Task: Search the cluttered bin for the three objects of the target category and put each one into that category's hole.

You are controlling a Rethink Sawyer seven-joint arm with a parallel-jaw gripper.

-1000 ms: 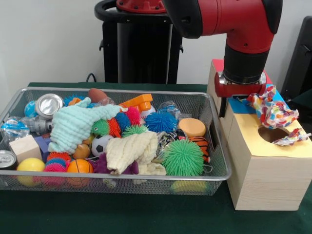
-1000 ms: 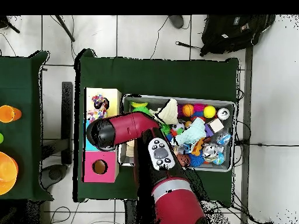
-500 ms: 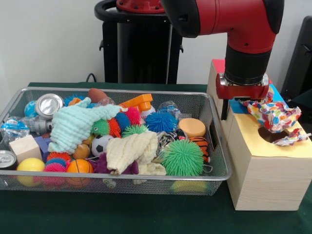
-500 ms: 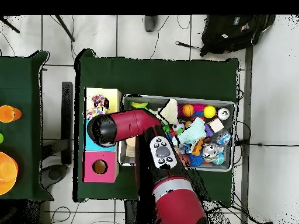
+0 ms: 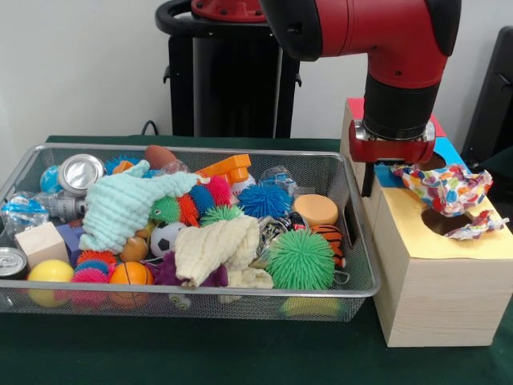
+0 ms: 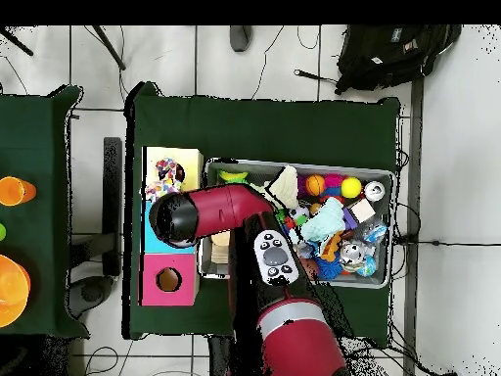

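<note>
Claw (image 5: 394,164) state unclear, above blue section, beside wrapper (image 5: 446,189) on yellow hole (image 5: 446,222).

- Gripper (image 5: 401,164): one black finger visible below the red wrist collar, left of the crumpled paper (image 5: 446,187); open or closed can't be told. Overhead, arm's end covers it fully.
- Box (image 5: 437,277): right side cut by front view's edge; blue section's hole hidden under the arm overhead.
- Yellow hole (image 5: 442,222): partly covered by paper.
- Wire bin (image 5: 353,281): lower-layer toys buried under cloths, unidentifiable.
- Silver can (image 5: 11,262): cut by left edge.
</note>
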